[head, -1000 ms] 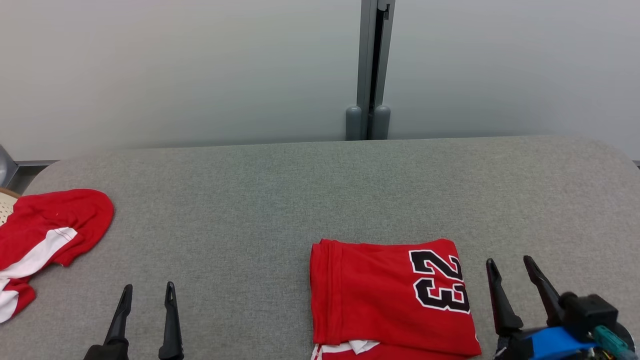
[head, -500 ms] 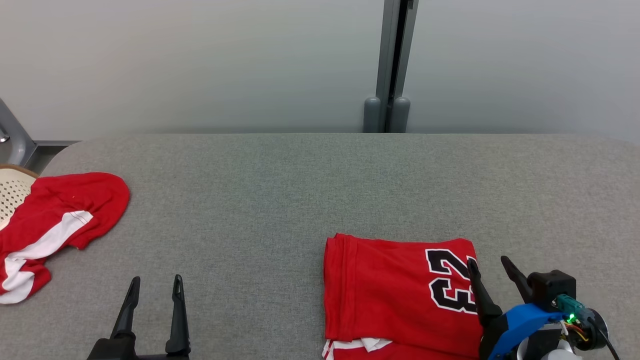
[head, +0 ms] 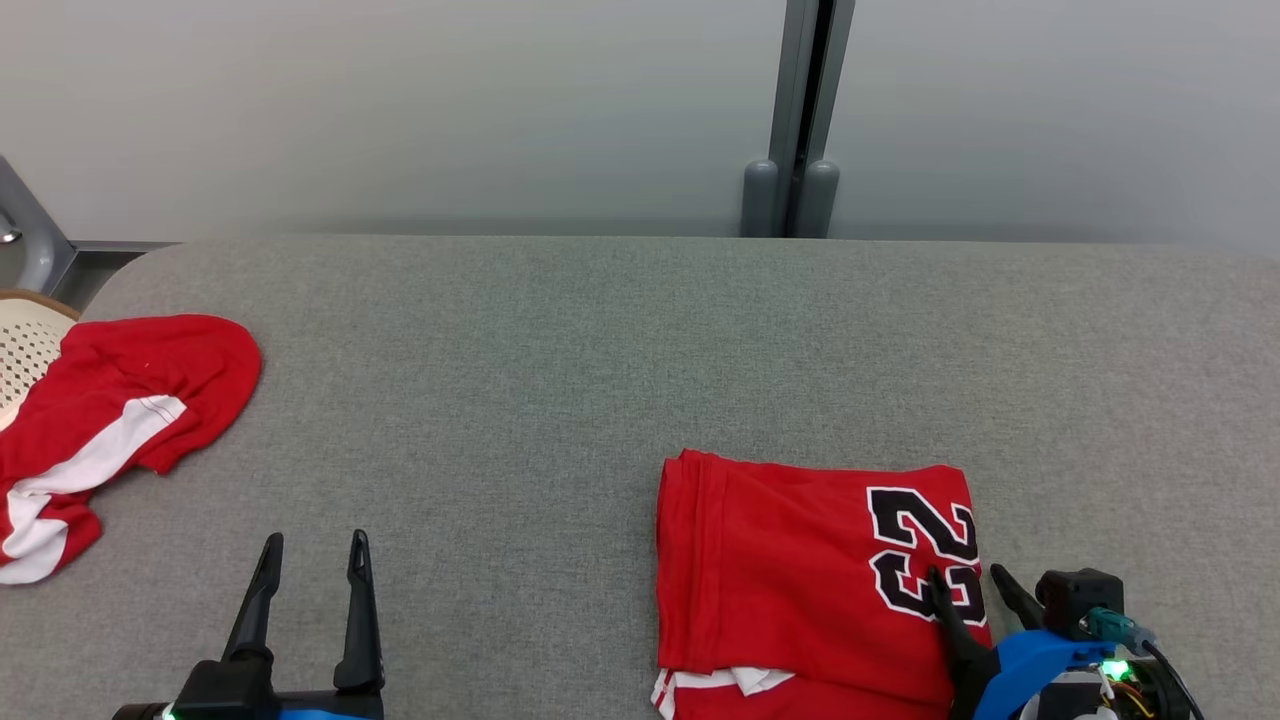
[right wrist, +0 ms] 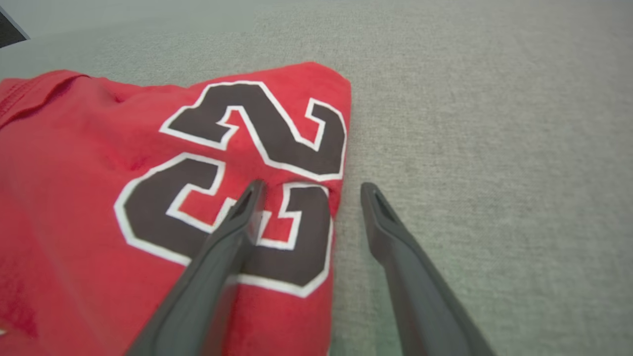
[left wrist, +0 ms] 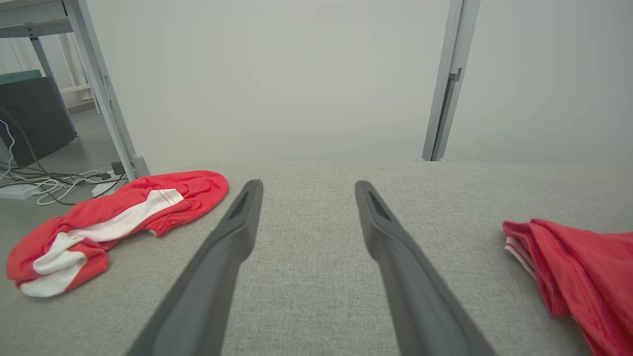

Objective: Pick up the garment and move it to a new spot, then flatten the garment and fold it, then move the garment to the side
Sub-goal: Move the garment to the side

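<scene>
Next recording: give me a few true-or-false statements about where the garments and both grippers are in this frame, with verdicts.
1. The folded red garment shows the number 23 on top. True.
2. The right gripper is shut on the folded garment. False: its jaws stand open, one finger over the number and the other over bare table beside the garment's edge.
3. The left gripper is open over bare table. True.
4. The crumpled red-and-white garment lies on top of the folded one. False: it lies apart, at the table's left end.
</scene>
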`<state>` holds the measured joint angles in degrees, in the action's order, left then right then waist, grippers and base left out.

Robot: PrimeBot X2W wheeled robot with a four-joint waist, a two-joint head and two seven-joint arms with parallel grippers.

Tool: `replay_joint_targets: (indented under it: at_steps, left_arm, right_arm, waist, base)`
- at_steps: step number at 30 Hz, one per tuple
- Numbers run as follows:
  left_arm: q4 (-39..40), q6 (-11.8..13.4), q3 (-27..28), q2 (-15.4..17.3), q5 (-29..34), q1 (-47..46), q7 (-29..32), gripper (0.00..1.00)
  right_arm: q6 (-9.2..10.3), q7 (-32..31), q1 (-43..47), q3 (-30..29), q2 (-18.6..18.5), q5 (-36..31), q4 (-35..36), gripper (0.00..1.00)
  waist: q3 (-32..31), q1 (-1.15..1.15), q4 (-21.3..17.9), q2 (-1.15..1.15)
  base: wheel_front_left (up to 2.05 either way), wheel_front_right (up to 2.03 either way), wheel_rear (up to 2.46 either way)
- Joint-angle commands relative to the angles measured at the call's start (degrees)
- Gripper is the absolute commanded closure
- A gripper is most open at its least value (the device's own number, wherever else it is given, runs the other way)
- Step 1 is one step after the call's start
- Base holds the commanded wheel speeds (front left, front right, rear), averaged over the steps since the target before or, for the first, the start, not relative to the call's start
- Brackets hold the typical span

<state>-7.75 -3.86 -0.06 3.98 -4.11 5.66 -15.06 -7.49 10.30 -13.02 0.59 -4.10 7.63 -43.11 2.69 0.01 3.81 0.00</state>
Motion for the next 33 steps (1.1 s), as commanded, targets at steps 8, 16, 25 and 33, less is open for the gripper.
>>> replay_joint_targets:
  at_steps: [8,16,25,33]
  left_arm:
    - [-0.4,0.0,0.0,0.4,-0.2,-1.4,-0.1,0.00]
    - [-0.1,0.1,-0.3,0.3,0.0,-1.6,-0.1,0.00]
    - [1.2,0.4,-0.2,0.1,-0.3,-2.0,-0.1,0.00]
    - [4.3,1.5,-1.6,-0.6,-0.9,-4.0,-0.1,0.00]
  right_arm:
    - [0.00,2.5,-3.3,3.2,0.7,4.7,-8.0,0.00]
    - [0.00,4.5,-4.9,6.1,0.9,7.7,-8.0,1.00]
    - [0.00,4.9,-5.4,5.0,-2.1,8.2,-2.7,1.00]
    - [0.00,4.9,-4.9,1.9,-5.9,7.5,2.0,1.00]
  waist:
    - [0.7,-0.01,-0.2,0.00]
    - [0.9,-0.01,-0.5,0.00]
    - [1.6,-0.01,-1.0,0.00]
    - [5.3,-0.01,-4.1,0.00]
  base:
    - [0.00,0.00,0.00]
    - [0.00,0.00,0.00]
    - [0.00,0.00,0.00]
    - [0.00,0.00,0.00]
